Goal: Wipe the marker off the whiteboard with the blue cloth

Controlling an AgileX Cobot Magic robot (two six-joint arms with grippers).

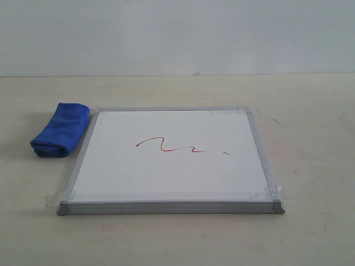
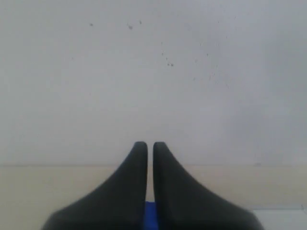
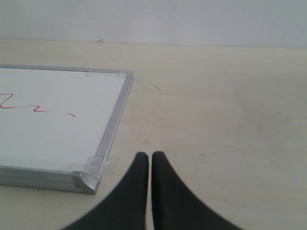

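Closest to our wrist cameras are the pincers themselves. The left pincer and the right pincer each have their fingers drawn together to a thin slit, holding nothing. Neither arm shows in the exterior view.

The board lies flat on the surface, with the red line and its dash near the middle. The blue cloth lies rolled just beside the board's left frame, toward the far corner. A sliver of blue shows under the left pincer.

We judge that picking up the cloth comes first. We should spread the left pincer wide, come down across the roll's narrow width, and bite deep, so a thick pad of cloth hangs below the fingers for wiping.
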